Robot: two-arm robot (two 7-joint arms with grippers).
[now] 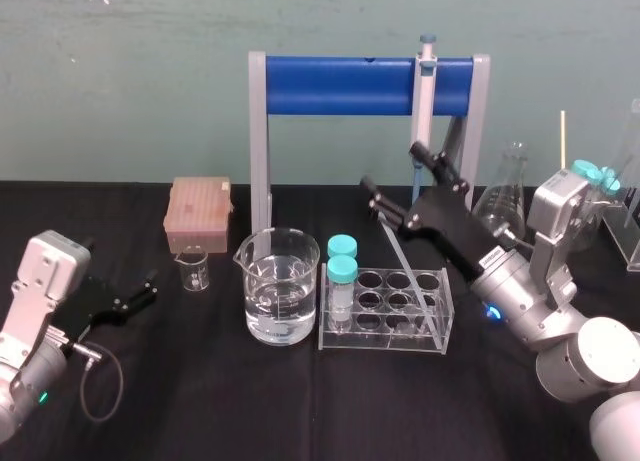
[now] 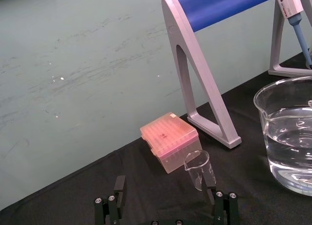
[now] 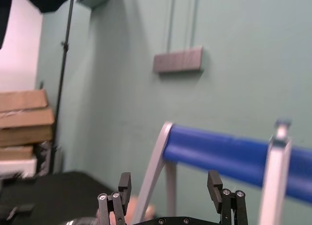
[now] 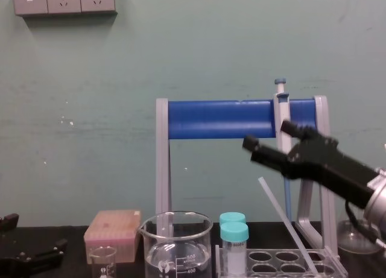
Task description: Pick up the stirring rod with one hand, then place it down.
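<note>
The stirring rod (image 1: pixel 405 271) is a thin translucent glass rod leaning tilted in the clear tube rack (image 1: pixel 385 326), its lower end in a rack hole. In the chest view the stirring rod (image 4: pixel 286 224) slants up to the left. My right gripper (image 1: pixel 395 176) hovers open just above the rod's upper end, and nothing is between its fingers (image 4: pixel 250 145). The right wrist view shows the right gripper (image 3: pixel 169 183) spread wide on empty air. My left gripper (image 1: pixel 148 289) rests open low at the table's left, near a small beaker (image 2: pixel 197 169).
A large beaker of water (image 1: pixel 280 286) stands left of the rack, with two teal-capped tubes (image 1: pixel 342 271) in the rack's left end. Behind is a grey stand with a blue bar (image 1: pixel 345 86) holding a pipette (image 1: pixel 425 111). A pink tip box (image 1: pixel 200 213) and a flask (image 1: pixel 505 196) sit farther back.
</note>
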